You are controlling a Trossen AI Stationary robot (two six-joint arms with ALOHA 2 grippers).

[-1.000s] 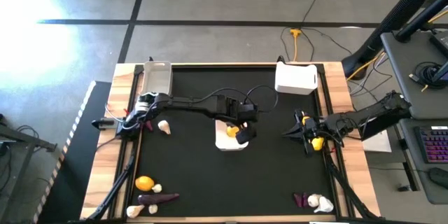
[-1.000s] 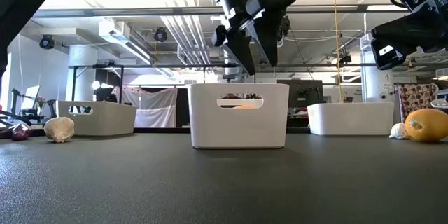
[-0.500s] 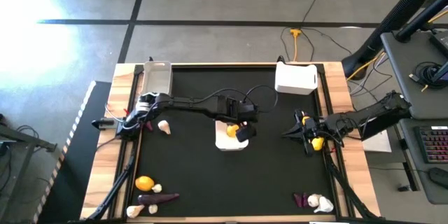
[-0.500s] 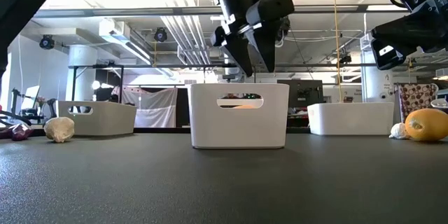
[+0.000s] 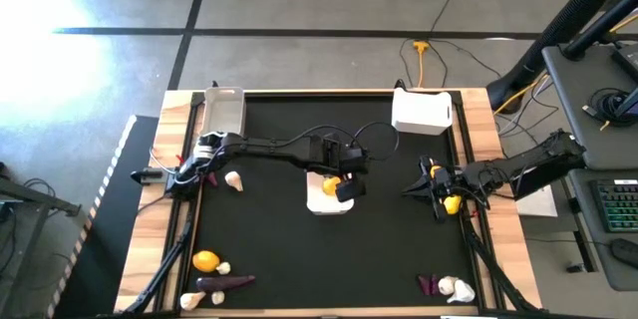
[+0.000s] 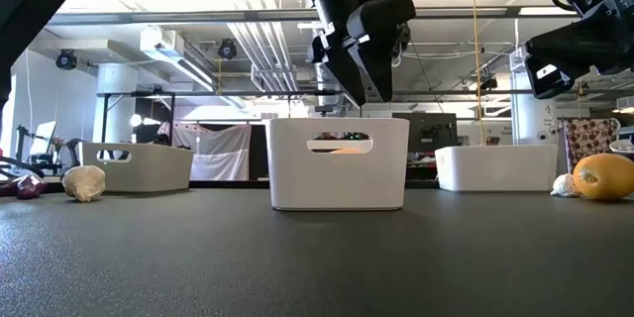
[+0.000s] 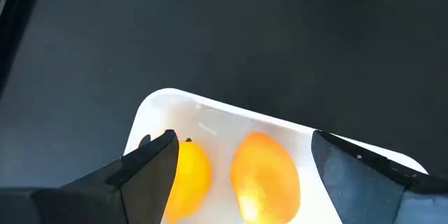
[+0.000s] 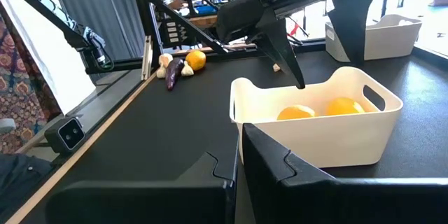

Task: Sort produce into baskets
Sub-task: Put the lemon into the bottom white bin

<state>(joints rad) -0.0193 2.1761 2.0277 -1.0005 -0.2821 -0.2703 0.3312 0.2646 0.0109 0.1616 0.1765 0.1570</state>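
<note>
Three baskets on my table right now: the middle white basket [image 5: 329, 202] under my left arm, a second white basket [image 5: 421, 112] at the far right corner, and a greyish basket [image 5: 223, 112] at the far left. All look like light, stiff plastic that would probably skid if bumped.

The left gripper [image 6: 363, 81] hangs just above the middle basket with its fingers spread wide and nothing between them. Through its wrist camera I'm looking down at two orange-yellow fruits [image 7: 262, 182] lying side by side in there.

The right gripper [image 5: 415, 190] is parked off to the right, pinched fully closed and empty, with a yellow fruit [image 5: 451, 203] just beside that arm.

Loose stuff left: a yellow fruit [image 5: 205, 261], a purple vegetable [image 5: 223, 282] and white bulbs [image 5: 218, 269] bunched at the near left, a lone bulb [image 5: 234, 180] by the left arm's base, and a purple piece [image 5: 430, 284] with a bulb [image 5: 451, 286] at the near right.

My guess is it's all hard, smooth toy plastic, so light but rolly. I'd grab the round ones across the middle and the purple ones across the narrow width. The near-left pile is tight, so neighbours may get nudged.
</note>
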